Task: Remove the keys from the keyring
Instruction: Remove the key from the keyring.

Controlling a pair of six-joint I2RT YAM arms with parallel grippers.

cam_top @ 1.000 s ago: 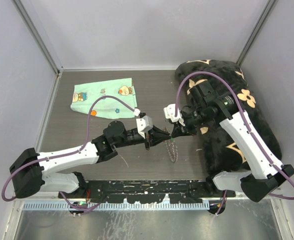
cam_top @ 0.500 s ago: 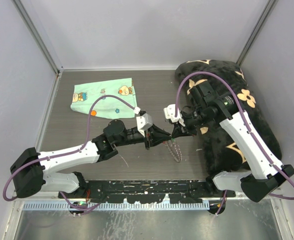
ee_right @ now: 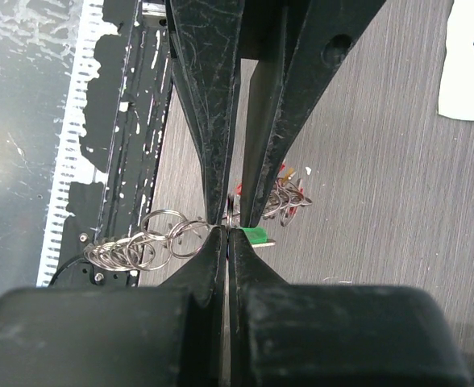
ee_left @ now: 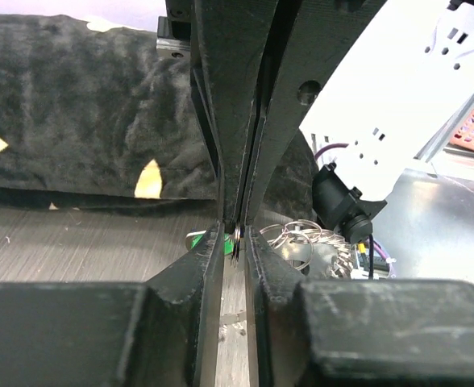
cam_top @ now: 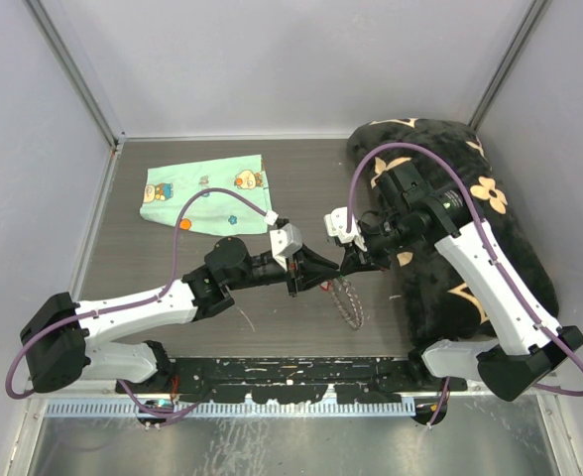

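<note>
- Right claw [ee_right: 226, 230] is clamped hard shut on the keyring [ee_right: 152, 243] wire. The fringe of small rings is bunched on 1 side of its tips and the keys [ee_right: 281, 197] fan out on the other. A green key head [ee_right: 255, 234] sits just beside the tips.
- Left claw [ee_left: 235, 234] is nose to nose with it, jaws down to a slit, with a thin edge of silver nipped at the very tips. My guess is 1 of the keys, though edge-on it could be ring wire.
- The 2 claws almost touch over the bench [cam_top: 301, 188], and the rest of the ring runs from their tips toward the arm bases.
- To do this well, I'd say the right claw should act as the anchor, with no twisting. The left should walk its piece along the curve of the wire toward the split, not tug straight out.
- A straight yank would likely drag the whole bundle or pop the pinch, because that bite is tiny. Go slow, and re-grip deeper if it slips.
- On room, there's open bench behind the left claw, with the mint cloth [cam_top: 204, 195] well apart, so that looks like the best way to draw out.
- Behind the right claw the black patterned blanket [cam_top: 520, 238] crowds near, so there's little room to retreat there.
- The side walls stand well apart from both claws.
</note>
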